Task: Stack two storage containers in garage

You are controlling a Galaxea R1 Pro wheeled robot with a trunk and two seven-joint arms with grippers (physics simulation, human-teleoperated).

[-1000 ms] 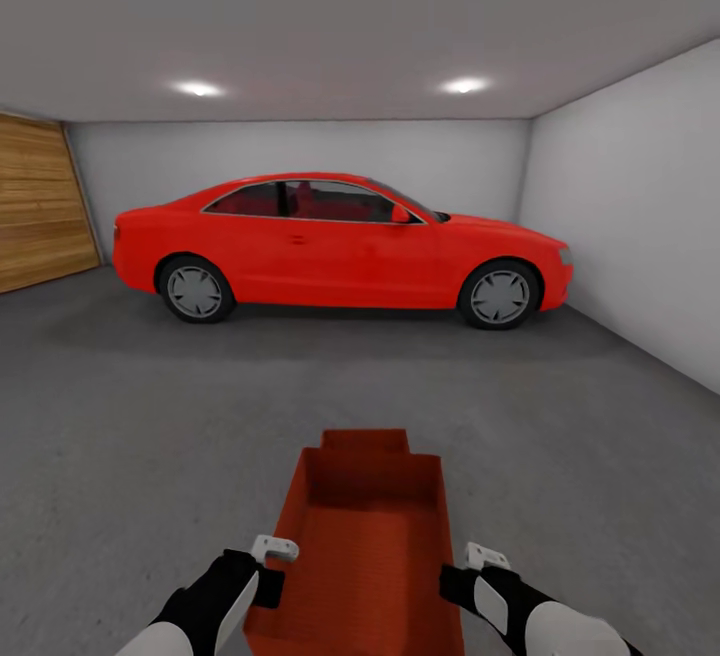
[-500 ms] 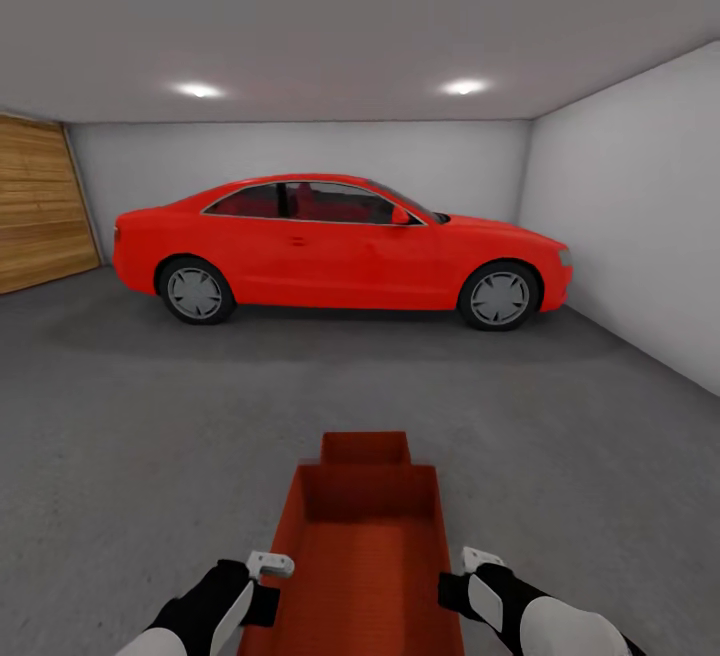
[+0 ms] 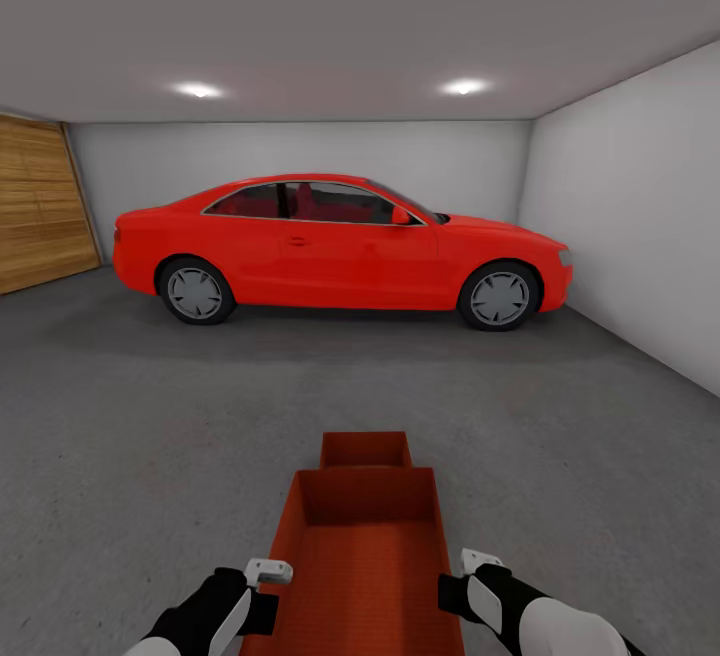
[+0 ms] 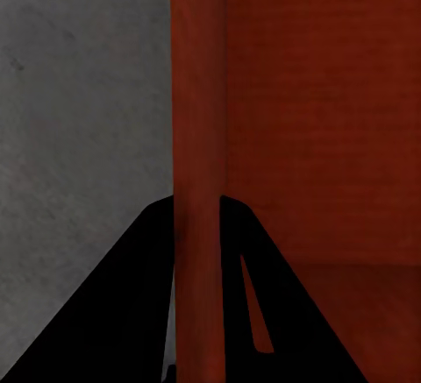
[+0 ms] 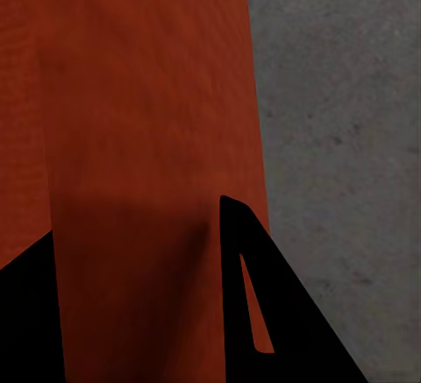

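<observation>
In the garage I hold one orange-red storage container (image 3: pixel 365 561) low in front of me, its open top facing up. My left gripper (image 3: pixel 268 588) is shut on its left wall (image 4: pixel 198 138), with the black fingers (image 4: pixel 132 313) on either side of the thin wall. My right gripper (image 3: pixel 452 591) is shut on the right wall (image 5: pixel 149 138). The other storage container (image 3: pixel 365 448) sits on the dark grey floor (image 3: pixel 150 456) just beyond the held one, which hides its near part. Whether the two touch I cannot tell.
A big red car (image 3: pixel 340 246) stands side-on across the far end of the garage. A wood-panelled door (image 3: pixel 40 201) is at the far left and a white wall (image 3: pixel 640 206) runs along the right. Open grey floor lies between me and the car.
The held container has straightened from a slight rightward skew and come lower and nearer to me. Both grippers have dropped with it. The far container, car and view have stayed put.
</observation>
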